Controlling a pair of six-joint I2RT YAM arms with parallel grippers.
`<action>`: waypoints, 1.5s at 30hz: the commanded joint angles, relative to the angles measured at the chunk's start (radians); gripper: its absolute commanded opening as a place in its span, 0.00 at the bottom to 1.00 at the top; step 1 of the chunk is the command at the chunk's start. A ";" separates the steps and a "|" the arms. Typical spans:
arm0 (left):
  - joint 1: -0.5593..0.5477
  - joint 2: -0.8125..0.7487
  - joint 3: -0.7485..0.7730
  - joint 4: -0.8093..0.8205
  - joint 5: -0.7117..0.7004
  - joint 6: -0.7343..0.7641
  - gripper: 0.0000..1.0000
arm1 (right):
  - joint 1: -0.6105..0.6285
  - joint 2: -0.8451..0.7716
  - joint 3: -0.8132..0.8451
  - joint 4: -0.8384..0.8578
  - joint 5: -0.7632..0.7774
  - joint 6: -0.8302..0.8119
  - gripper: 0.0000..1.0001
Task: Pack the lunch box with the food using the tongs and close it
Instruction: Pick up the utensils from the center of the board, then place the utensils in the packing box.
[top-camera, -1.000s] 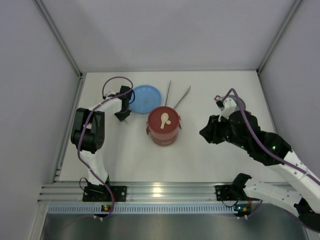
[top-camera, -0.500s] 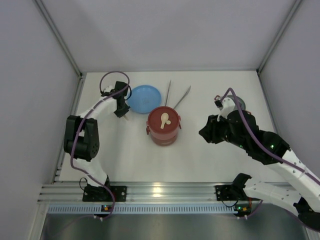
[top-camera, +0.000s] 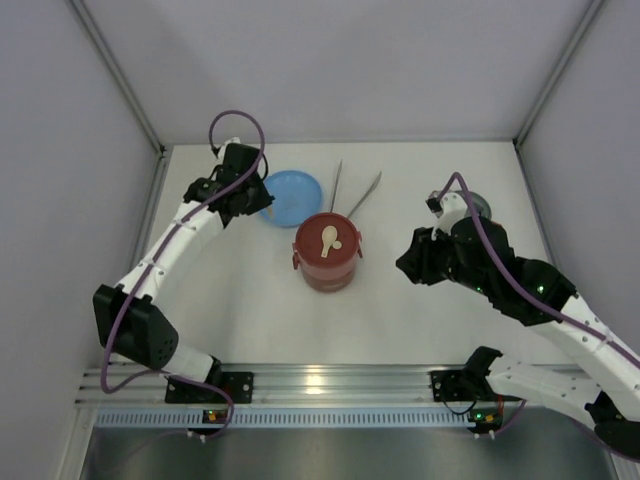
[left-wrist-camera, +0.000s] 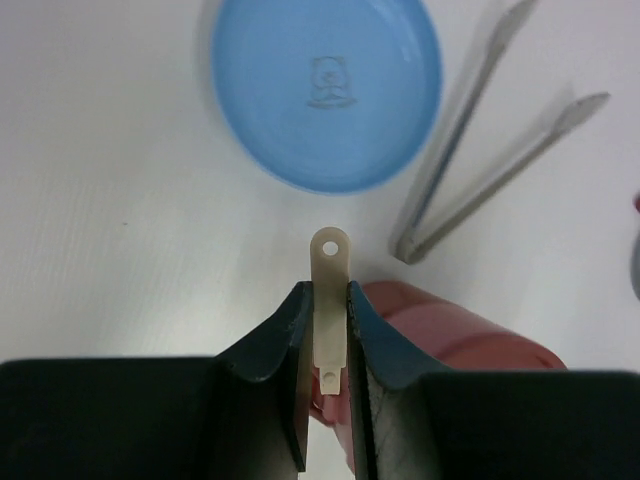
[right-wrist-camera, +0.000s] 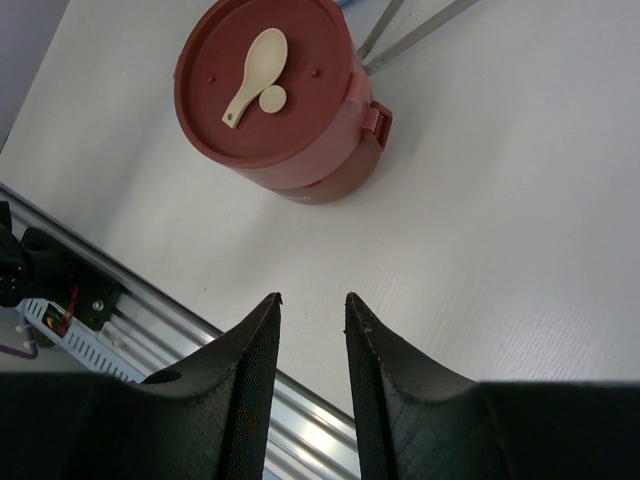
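Note:
The dusty-red lunch box stands mid-table with a maroon lid on it. A cream spoon and a small pale round piece lie on the lid. The silver tongs lie behind it in a narrow V. My left gripper hangs over the table left of the box, shut on a flat cream utensil handle with a hole at its end. Right of the box, my right gripper is open with nothing in it.
A light-blue plate lies bare behind the box's left side, next to the tongs. A grey round thing shows partly behind the right arm. White walls close the table on three sides; a metal rail runs along the near edge.
The left arm has stretched out and swung back toward the plate's left side, still gripping the cream handle. The right arm, box and tongs have not moved.

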 joint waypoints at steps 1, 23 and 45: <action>-0.115 -0.064 0.105 -0.078 -0.014 0.065 0.00 | -0.006 0.003 0.041 -0.020 0.012 -0.001 0.32; -0.411 0.073 0.133 -0.136 -0.083 0.082 0.00 | -0.007 -0.003 0.027 -0.031 0.031 0.001 0.32; -0.434 0.076 0.079 -0.106 -0.065 0.097 0.16 | -0.007 0.008 0.030 -0.026 0.029 0.003 0.32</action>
